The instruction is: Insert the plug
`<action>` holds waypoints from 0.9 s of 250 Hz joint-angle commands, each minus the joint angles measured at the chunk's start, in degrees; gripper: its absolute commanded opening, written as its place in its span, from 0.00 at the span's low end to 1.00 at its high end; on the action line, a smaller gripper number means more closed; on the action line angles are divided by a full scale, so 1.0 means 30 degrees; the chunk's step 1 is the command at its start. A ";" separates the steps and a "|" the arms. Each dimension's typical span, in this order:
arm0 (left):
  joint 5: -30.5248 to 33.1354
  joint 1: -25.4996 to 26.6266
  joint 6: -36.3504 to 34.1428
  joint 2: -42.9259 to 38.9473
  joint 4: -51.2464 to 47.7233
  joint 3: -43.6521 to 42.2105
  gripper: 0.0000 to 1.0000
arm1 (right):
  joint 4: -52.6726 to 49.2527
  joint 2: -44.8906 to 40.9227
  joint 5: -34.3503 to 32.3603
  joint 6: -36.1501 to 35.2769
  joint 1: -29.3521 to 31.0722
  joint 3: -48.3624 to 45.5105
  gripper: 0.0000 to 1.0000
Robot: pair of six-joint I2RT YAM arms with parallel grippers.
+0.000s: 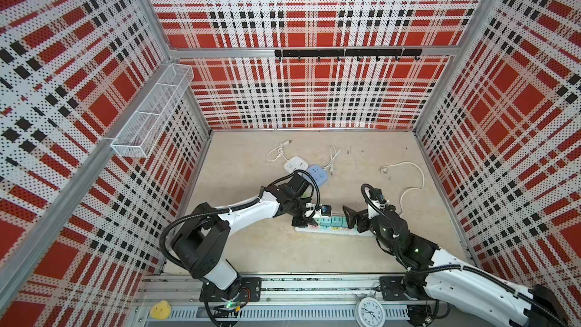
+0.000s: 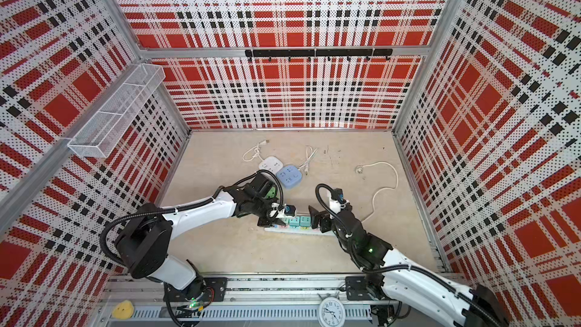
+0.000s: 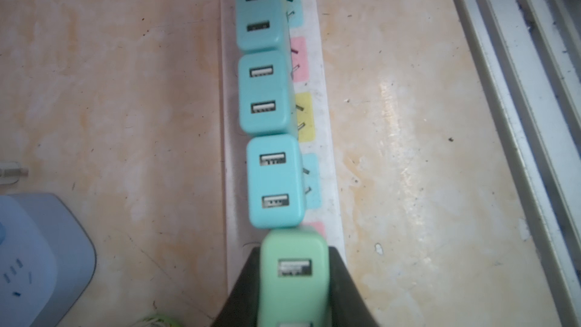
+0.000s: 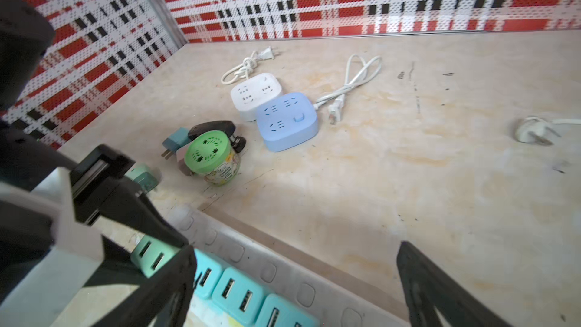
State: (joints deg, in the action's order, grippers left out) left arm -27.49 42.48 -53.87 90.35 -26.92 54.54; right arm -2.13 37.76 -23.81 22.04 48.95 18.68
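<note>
Left gripper (image 3: 294, 253) clamps green plug (image 3: 292, 281) between its jaws — right gripper (image 4: 295, 246) spread wide.

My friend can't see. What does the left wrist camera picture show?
The left gripper grips a mint-green USB charger at the end of a white power strip. Three turquoise chargers stand in a row on the strip beyond it, on a beige table.

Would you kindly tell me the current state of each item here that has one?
left end effector: shut on green charger.
right end effector: open, empty.
green charger: held at the end of the power strip; seating unclear.
teal chargers: plugged into power strip.
blue socket cube: sockets empty.
white socket cube: sockets empty.
white plug: unplugged, lying loose.
</note>
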 commanded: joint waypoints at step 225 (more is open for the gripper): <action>0.1576 0.1874 0.6843 0.0918 0.7558 -0.2810 0.00 | -0.5618 -0.3750 -0.2323 0.1049 -0.0056 0.1383 1.00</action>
State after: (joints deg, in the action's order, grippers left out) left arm -25.08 46.44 -37.58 91.48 -6.85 47.03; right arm -19.97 25.98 -30.50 24.05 48.90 21.54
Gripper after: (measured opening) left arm 0.289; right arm 0.998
